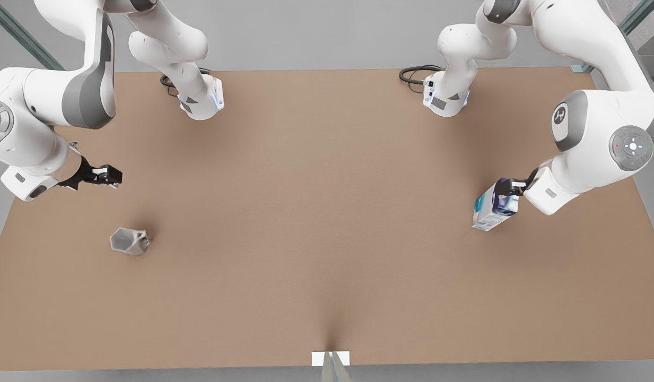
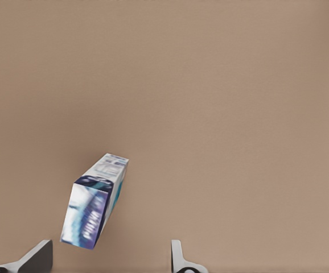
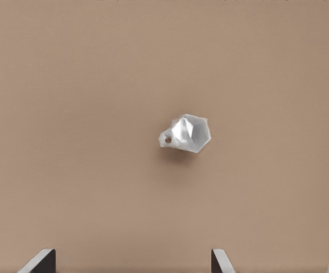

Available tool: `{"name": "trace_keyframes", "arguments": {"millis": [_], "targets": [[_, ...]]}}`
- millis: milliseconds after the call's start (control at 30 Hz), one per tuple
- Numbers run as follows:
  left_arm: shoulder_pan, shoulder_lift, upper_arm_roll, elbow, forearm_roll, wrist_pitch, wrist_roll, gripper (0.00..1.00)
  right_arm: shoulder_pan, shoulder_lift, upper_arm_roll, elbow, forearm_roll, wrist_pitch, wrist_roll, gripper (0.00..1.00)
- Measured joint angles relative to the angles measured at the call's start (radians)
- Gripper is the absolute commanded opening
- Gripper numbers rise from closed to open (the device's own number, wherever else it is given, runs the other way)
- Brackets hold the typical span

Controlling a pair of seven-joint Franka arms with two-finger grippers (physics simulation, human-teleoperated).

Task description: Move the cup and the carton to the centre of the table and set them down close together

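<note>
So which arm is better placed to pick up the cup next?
The right arm. The right gripper hangs near the cup, jaws open, with the cup ahead of them in its wrist view. The left gripper is across the table, by the carton.

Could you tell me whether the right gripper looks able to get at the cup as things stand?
Probably yes: the right gripper hangs open above the table, and the cup lies apart from it with bare tabletop between.

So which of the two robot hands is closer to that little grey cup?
The right gripper. It hangs open above the table, just behind the cup. The left gripper is far off at the front view's right, by the carton.
</note>
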Motion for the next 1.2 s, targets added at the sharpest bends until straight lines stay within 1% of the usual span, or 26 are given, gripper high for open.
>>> {"name": "trace_keyframes", "arguments": {"millis": [33, 67, 200, 233, 333, 467, 567, 733, 1000, 1200], "targets": [[-0.005, 0.001, 0.0, 0.0, 0.0, -0.001, -0.004, 1.0, -0.002, 0.009, 0.0, 0.0, 0.0, 0.0, 0.0, 1.0], [-0.011, -0.001, 0.0, 0.0, 0.0, -0.002, -0.006, 1.0, -0.008, 0.053, -0.001, 0.004, 0.0, 0.001, 0.002, 1.0], [-0.001, -0.005, 0.001, 0.005, 0.003, -0.012, -0.003, 1.0, -0.139, 0.2, 0.0, -0.023, 0.018, 0.02, 0.215, 1.0], [-0.009, -0.005, 0.0, 0.005, 0.005, -0.012, -0.004, 1.0, -0.168, 0.236, -0.002, -0.024, 0.051, 0.025, 0.275, 1.0], [-0.012, -0.003, -0.006, 0.005, 0.013, -0.016, -0.005, 1.0, -0.24, 0.306, 0.0, -0.041, 0.081, 0.098, 0.296, 1.0], [-0.012, 0.001, -0.003, 0.034, 0.017, -0.01, 0.0, 1.0, -0.271, 0.355, -0.001, -0.098, 0.163, 0.19, 0.375, 1.0], [-0.009, 0.0, -0.003, 0.034, 0.02, -0.014, -0.005, 1.0, -0.276, 0.385, -0.002, -0.102, 0.196, 0.226, 0.379, 1.0], [-0.001, 0.014, -0.002, 0.032, 0.021, -0.012, -0.007, 1.0, -0.324, 0.388, -0.002, -0.142, 0.206, 0.259, 0.43, 1.0], [-0.001, 0.015, -0.002, 0.029, 0.018, -0.008, -0.01, 1.0, -0.325, 0.445, -0.003, -0.145, 0.245, 0.332, 0.42, 1.0], [-0.002, 0.012, -0.002, 0.032, 0.016, -0.011, -0.008, 1.0, -0.331, 0.468, -0.002, -0.146, 0.248, 0.337, 0.419, 1.0]]}}
